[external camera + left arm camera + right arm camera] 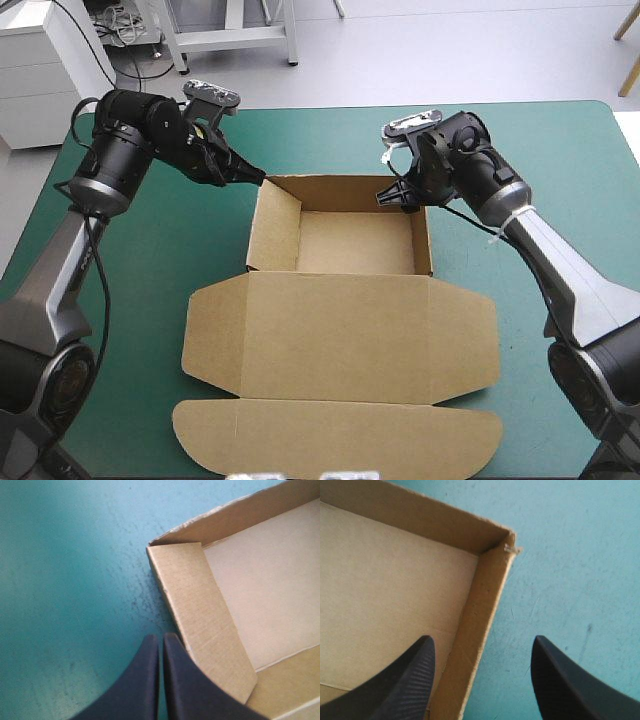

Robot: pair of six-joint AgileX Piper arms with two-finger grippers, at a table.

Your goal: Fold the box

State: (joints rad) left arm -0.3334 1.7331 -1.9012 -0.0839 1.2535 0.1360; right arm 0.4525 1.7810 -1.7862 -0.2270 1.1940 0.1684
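Observation:
The brown box (340, 330) lies mid-table as an open tray with its walls raised, and its lid and flaps lie flat toward the near edge. My left gripper (258, 178) is shut at the tray's far left corner. In the left wrist view the gripper (161, 639) sits just outside the outward-leaning left wall (200, 615), holding nothing. My right gripper (395, 195) is open at the far right corner. Its fingers straddle the right wall (485, 595); one finger (415, 675) is over the tray floor, the other outside over the cover.
The teal-green cover (150, 250) shows on every side of the box. The lid's rounded front flap (330, 435) reaches close to the table's near edge. The tray's far wall stands well short of the table's far edge.

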